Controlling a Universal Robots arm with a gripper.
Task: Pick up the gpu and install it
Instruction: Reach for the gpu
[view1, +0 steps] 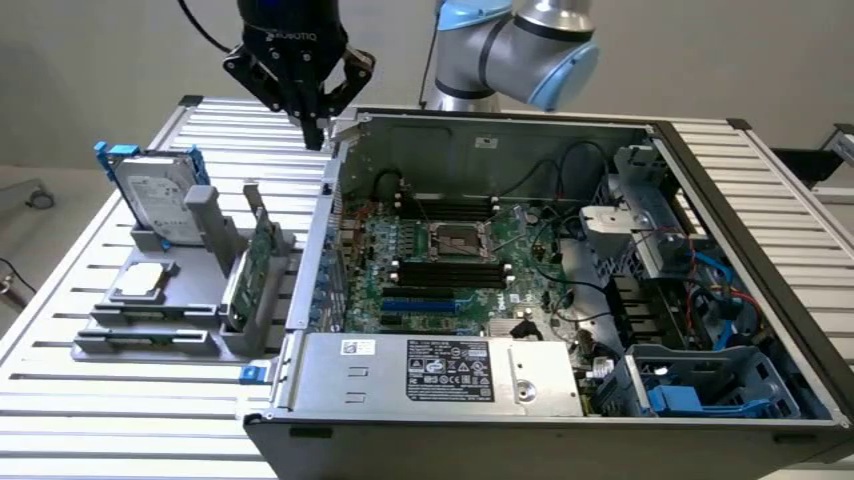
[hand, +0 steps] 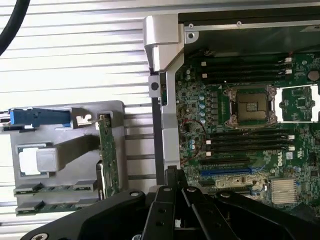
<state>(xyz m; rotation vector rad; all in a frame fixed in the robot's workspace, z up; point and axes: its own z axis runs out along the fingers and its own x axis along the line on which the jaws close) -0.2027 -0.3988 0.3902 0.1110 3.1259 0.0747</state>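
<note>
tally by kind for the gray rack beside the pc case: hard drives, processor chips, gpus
hard drive: 1
processor chip: 1
gpu: 1
total: 3

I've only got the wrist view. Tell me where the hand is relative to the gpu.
Observer: In the exterior view the hand hangs raised beside the far corner of the case, beyond the gpu, holding nothing.
Operator: Name what stands past the gpu in the holder.
Observer: A silver hard drive in a blue frame, upright at the far end of the grey holder.
Operator: Now the case's near corner.
Observer: A silver power supply box with a label sits there.
</note>
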